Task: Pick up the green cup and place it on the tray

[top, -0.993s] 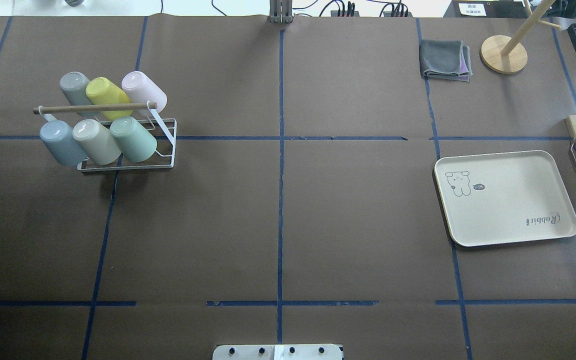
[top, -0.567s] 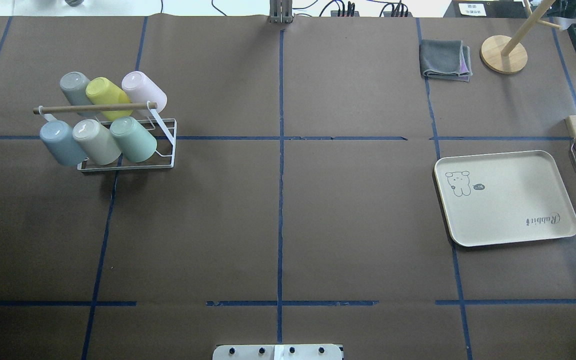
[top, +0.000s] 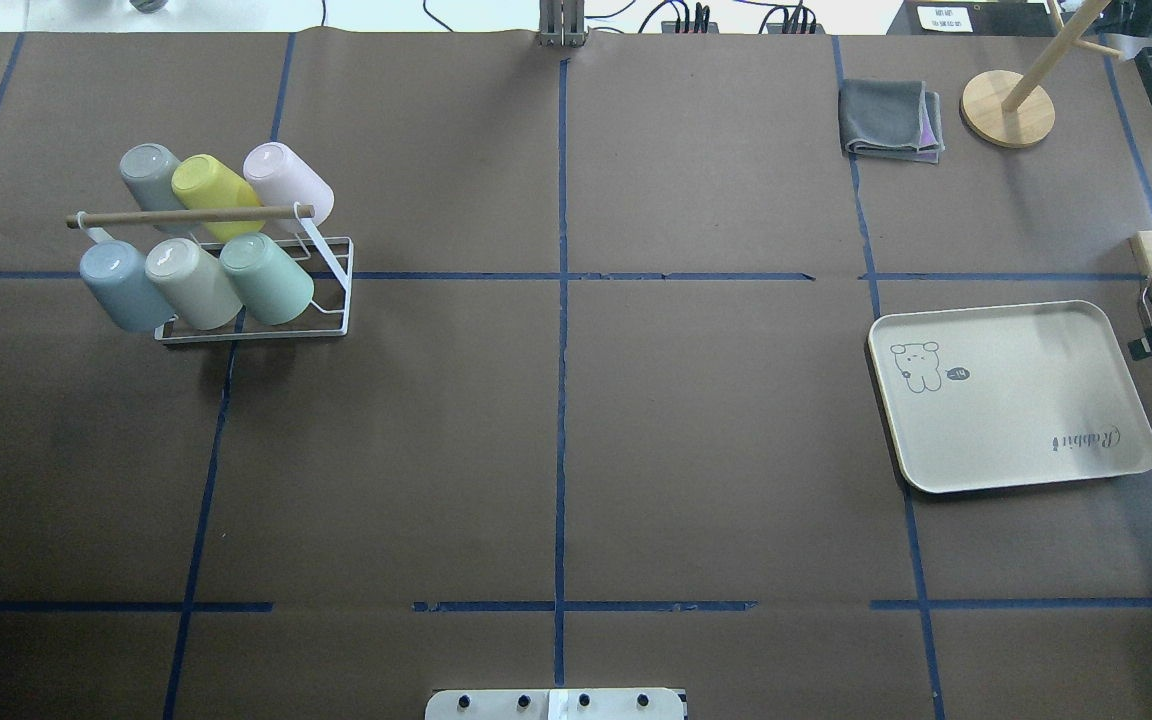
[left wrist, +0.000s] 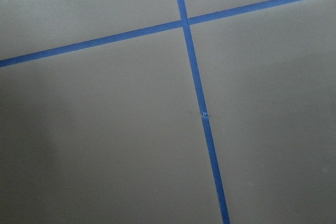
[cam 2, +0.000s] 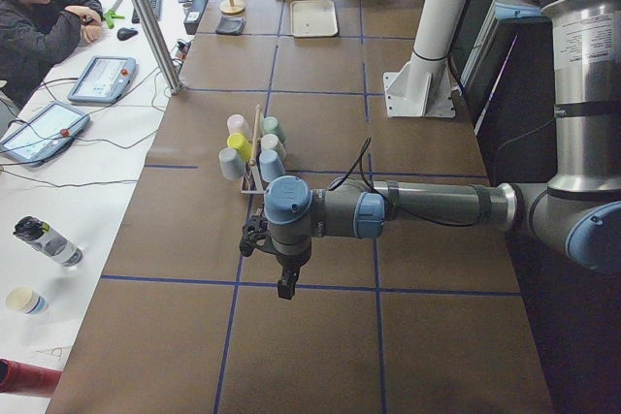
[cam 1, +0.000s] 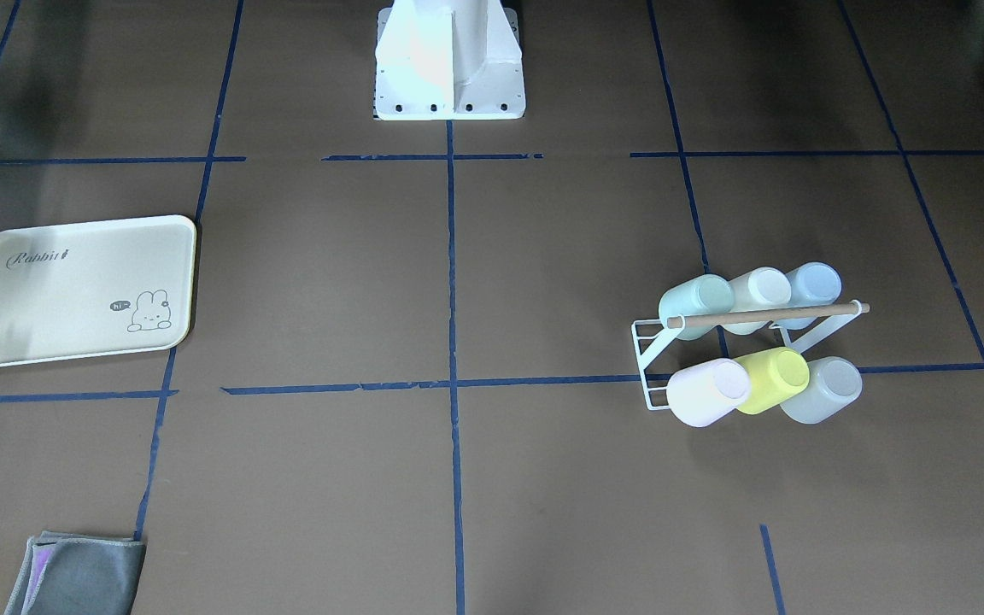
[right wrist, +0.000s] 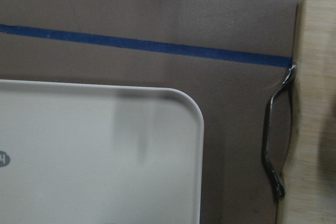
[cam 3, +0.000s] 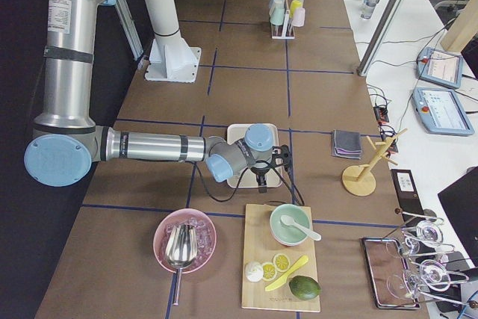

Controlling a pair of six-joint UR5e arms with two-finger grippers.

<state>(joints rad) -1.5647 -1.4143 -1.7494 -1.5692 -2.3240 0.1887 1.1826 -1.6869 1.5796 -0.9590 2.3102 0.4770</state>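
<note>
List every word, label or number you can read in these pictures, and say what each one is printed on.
"Rabbit": script on the tray.
"hi", apparently: in the dark speech bubble beside the rabbit drawing on the tray; it is small, so I am unsure.
White label beyond the table's far edge: too small to read.
Sticker on the left arm: too blurred to read.
</note>
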